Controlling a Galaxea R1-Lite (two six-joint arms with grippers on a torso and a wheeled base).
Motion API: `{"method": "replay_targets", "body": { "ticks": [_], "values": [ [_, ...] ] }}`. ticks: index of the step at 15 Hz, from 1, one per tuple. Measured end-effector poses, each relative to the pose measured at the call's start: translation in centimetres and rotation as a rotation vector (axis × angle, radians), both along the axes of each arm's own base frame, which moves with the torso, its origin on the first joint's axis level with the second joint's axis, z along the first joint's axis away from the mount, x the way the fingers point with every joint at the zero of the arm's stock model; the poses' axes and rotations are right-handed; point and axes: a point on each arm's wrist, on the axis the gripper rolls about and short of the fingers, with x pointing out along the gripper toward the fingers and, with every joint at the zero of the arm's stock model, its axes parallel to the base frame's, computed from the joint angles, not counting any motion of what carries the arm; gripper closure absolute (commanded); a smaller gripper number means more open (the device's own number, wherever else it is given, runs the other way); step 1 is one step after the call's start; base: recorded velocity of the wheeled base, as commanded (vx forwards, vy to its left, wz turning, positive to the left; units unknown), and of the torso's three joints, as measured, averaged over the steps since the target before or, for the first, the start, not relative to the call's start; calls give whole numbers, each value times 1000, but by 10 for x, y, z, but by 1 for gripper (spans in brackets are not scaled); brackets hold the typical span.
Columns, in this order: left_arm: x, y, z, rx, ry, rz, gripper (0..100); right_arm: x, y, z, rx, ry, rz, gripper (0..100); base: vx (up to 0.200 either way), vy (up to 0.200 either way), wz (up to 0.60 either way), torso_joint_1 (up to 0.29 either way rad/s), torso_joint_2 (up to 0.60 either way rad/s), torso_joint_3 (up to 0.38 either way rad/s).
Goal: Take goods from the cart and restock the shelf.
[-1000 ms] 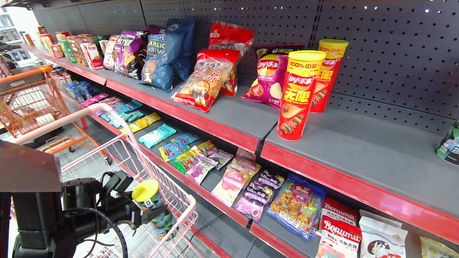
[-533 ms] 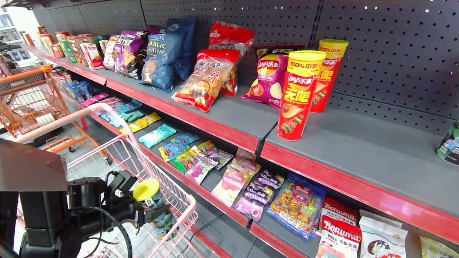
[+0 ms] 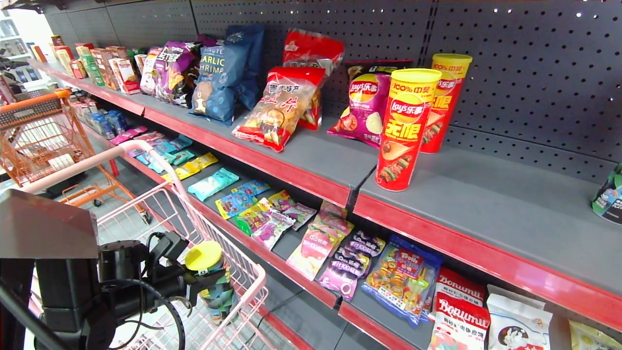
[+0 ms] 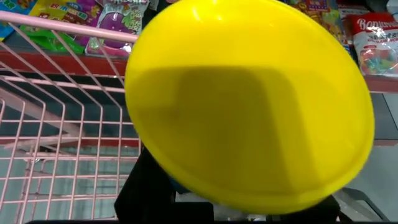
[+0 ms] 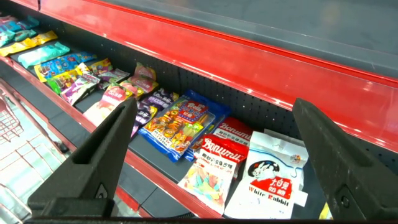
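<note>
A snack can with a yellow lid [image 3: 204, 255] and a dark patterned body stands upright inside the pink wire cart [image 3: 256, 278], near its front corner. My left gripper [image 3: 208, 288] is shut on the can's body just under the lid. In the left wrist view the yellow lid [image 4: 249, 106] is very close, with the cart's wire [image 4: 50, 155] behind it. My right gripper [image 5: 217, 168] is open and holds nothing, in front of the lower shelf of candy and snack bags [image 5: 186, 124]. The grey upper shelf [image 3: 486, 204] has bare room right of two red chip cans [image 3: 406, 129].
Chip bags [image 3: 277, 104] and boxes [image 3: 112, 68] line the upper shelf to the left. Small candy packs [image 3: 272, 218] cover the lower shelf. An orange cart [image 3: 39, 131] stands farther left. A dark packet [image 3: 610, 197] sits at the upper shelf's far right.
My left arm has shifted a little right and its gripper has closed on the yellow-lidded can. The shelf goods have not moved.
</note>
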Motion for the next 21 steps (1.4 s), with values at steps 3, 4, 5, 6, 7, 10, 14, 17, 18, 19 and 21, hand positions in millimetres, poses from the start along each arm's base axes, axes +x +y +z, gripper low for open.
{"method": "replay_targets", "body": {
  "ticks": [3, 4, 5, 6, 7, 10, 14, 17, 18, 19, 21],
  "values": [
    [-1, 4, 9, 5, -14, 23, 100, 0, 0, 0, 0, 0, -1, 0, 0, 0, 0, 0, 0, 0],
    [-2, 7, 16, 8, -14, 43, 100, 0, 0, 0, 0, 0, -1, 0, 0, 0, 0, 0, 0, 0],
    [-4, 10, 24, 9, -1, 66, 100, 0, 0, 0, 0, 0, -1, 0, 0, 0, 0, 0, 0, 0],
    [-7, 14, 33, 10, 16, 91, 100, 0, 0, 0, 0, 0, -1, 0, 0, 0, 0, 0, 0, 0],
    [-12, 18, 45, 11, 35, 118, 100, 0, 0, 0, 0, 0, 0, 0, 0, 0, 0, 0, 0, 0],
    [-28, 26, 85, 20, 68, 227, 100, 0, 0, 0, 0, 0, 0, 0, 0, 0, 0, 0, 0, 0],
    [-51, 31, 158, 50, 91, 476, 100, 0, 0, 0, 0, 0, -1, 0, 0, 0, 0, 0, 0, 0],
    [-82, 29, 217, 31, -4, 553, 100, 0, 0, 0, 0, 0, 0, 0, 0, 0, 0, 0, 0, 0],
    [-94, 28, 235, 14, -70, 549, 100, 0, 0, 0, 0, 0, 0, 0, 0, 0, 0, 0, 0, 0],
    [-104, 26, 249, -4, -126, 532, 100, 0, 0, 0, 0, 0, 0, 0, 0, 0, 0, 0, 0, 0],
    [-123, 22, 265, -24, -205, 494, 100, 0, 0, 0, 0, 0, 0, 0, 0, 0, 0, 0, 0, 0]
  ]
}}
